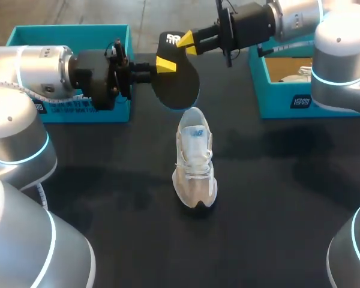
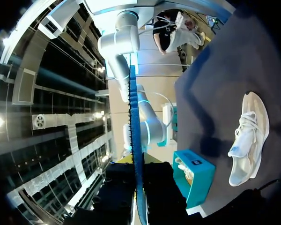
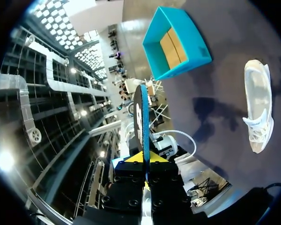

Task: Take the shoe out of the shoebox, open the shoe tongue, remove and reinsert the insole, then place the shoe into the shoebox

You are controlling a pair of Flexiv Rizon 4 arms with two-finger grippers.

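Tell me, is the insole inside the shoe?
Out. The left gripper and right gripper both hold the insole in the air, apart from the shoe.

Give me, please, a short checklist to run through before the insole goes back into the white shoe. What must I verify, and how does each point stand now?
1. The insole is out of the shoe and held in the air behind it: ok.
2. The left gripper is shut on the insole, with the insole edge-on between its fingers in the left wrist view: ok.
3. The right gripper is shut on the insole's other end: ok.
4. The shoe stands upright on the table, apart from both grippers: ok.
5. The tongue is pulled open far enough: cannot tell.
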